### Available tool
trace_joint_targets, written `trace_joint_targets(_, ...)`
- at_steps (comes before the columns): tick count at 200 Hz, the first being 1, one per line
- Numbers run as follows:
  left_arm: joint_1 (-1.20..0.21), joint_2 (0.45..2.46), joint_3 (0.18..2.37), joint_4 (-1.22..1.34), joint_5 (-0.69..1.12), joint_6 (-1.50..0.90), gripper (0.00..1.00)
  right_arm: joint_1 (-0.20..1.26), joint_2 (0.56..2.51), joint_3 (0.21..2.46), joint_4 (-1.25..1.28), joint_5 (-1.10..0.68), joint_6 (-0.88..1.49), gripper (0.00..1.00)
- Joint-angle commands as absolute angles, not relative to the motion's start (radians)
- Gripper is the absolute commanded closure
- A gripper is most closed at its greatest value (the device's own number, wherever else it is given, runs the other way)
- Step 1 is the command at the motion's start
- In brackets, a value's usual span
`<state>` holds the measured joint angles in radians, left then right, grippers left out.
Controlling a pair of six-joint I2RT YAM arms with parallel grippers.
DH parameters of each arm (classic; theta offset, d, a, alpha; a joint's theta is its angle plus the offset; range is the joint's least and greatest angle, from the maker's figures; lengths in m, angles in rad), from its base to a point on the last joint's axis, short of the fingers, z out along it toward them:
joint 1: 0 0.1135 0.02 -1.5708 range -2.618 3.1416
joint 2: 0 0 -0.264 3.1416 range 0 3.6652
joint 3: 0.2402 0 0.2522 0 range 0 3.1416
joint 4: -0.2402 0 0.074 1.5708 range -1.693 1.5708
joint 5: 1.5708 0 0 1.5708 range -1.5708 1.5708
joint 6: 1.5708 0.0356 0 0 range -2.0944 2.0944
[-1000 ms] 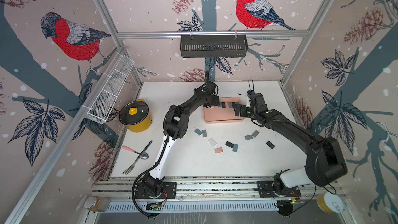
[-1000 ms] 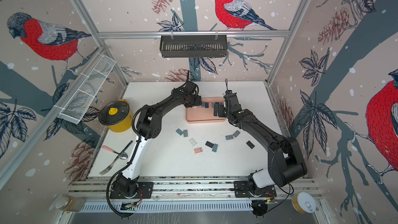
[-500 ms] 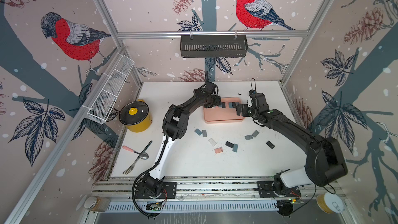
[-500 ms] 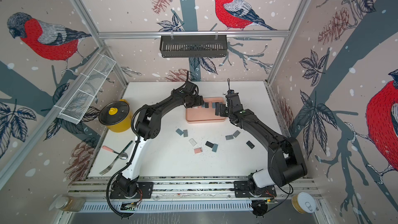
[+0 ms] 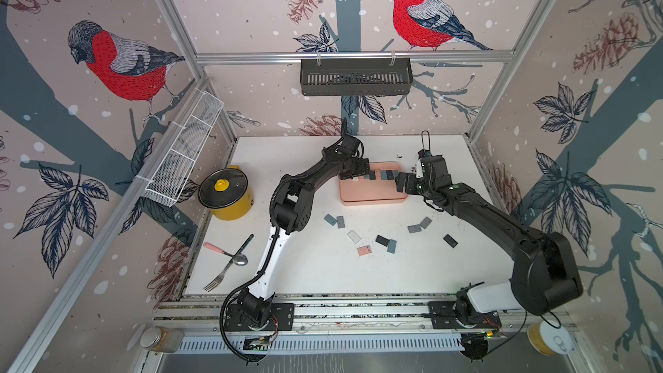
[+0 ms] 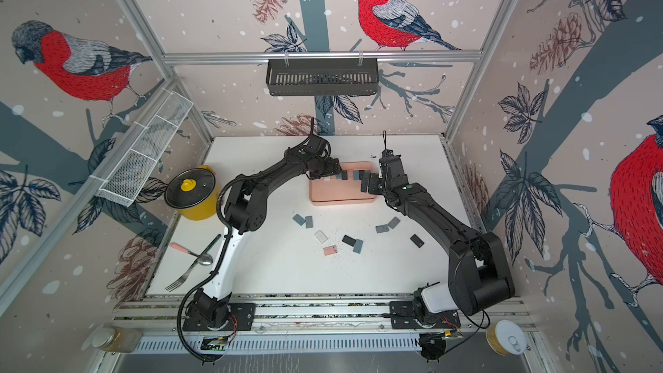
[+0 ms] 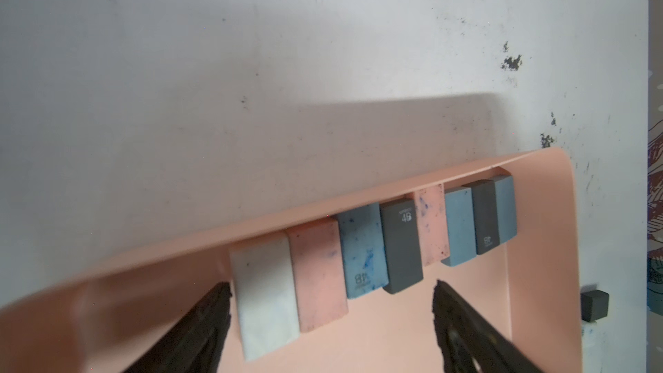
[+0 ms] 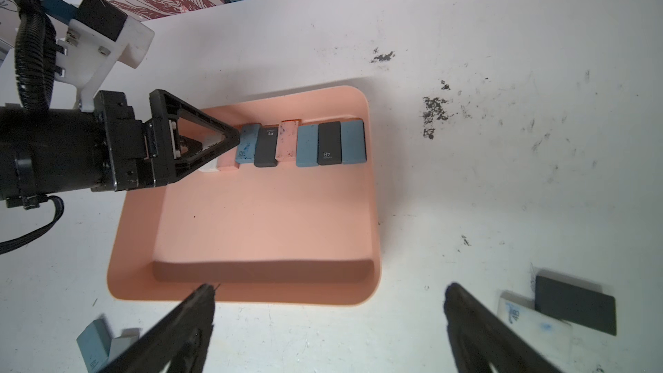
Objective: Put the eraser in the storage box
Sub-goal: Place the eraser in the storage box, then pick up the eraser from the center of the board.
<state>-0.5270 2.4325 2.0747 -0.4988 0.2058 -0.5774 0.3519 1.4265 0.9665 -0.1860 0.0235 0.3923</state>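
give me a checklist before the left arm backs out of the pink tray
1. Left gripper open, nothing held: ok
2. White eraser lying in the tray, ending the row: ok
3. Fingers clear of the white eraser: cannot tell, one sits at its edge
4. Right gripper open and empty, at the tray's edge: ok
5. All erasers off the table: not ok, several loose erasers lie there
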Motion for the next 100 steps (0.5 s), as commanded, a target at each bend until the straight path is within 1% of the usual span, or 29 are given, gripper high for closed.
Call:
trace_joint_targets(1,-0.528,2.399,2.091,-0.514,0.212,-0.588,0.05,0.351,1.417,0.961,-0.207,0.023,0.385,0.01)
trace_joint_targets(13,-0.528,2.384,2.096,-0.514,0.218,-0.590,0.03,0.351,1.417,0.957,-0.221,0.033,0.387,0.01)
trace_joint_targets(63,-0.545,2.289,2.084,-0.526,0.224,-0.589,0.03,0.353,1.391,0.925,-0.280,0.067,0.422,0.01)
trace_joint_targets(89,-0.558,2.194,2.017,-0.509,0.219,-0.583,0.03,0.361,1.371,0.895,-0.308,0.071,0.442,0.01)
trace_joint_targets(100,-0.565,2.139,1.956,-0.489,0.215,-0.583,0.03,0.374,1.372,0.887,-0.327,0.074,0.446,0.01)
